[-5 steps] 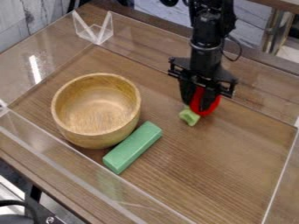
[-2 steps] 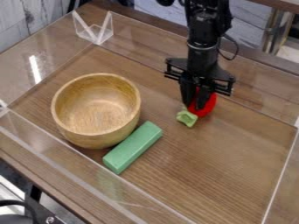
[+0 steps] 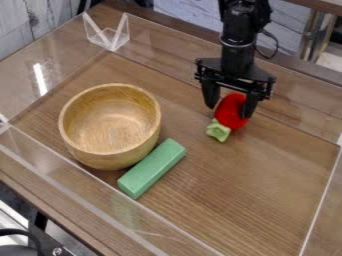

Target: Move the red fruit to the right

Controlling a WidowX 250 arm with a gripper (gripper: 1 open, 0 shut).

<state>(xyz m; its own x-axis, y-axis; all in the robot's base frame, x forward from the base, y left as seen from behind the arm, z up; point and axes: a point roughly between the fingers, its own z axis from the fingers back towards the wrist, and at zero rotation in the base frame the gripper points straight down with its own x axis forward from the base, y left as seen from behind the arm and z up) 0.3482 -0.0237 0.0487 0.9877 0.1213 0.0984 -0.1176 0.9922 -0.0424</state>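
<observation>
My gripper (image 3: 235,103) is pointing straight down over the wooden table (image 3: 254,190), on the right side of the work area. Its two black fingers (image 3: 210,95) are standing spread wide, one on each side of the red fruit (image 3: 234,110). I am gripping nothing: the fingers are flanking the fruit, and whether either one is touching it I cannot tell from this angle.

The red fruit is lying on the tabletop directly beneath my gripper, tipped over so that its light-green leafy cap (image 3: 218,130) is pointing toward the camera and slightly left. The red body is showing between my fingers; the cap is sticking out below them.

The wooden bowl (image 3: 110,124) is sitting upright well to the left of the fruit and is showing nothing inside. The flat green rectangular block (image 3: 152,166) is lying at an angle just beside the bowl's near right rim, well apart from the fruit.

Clear acrylic walls (image 3: 40,50) are surrounding the table surface. A small clear folded stand (image 3: 106,33) is standing at the far left corner.
</observation>
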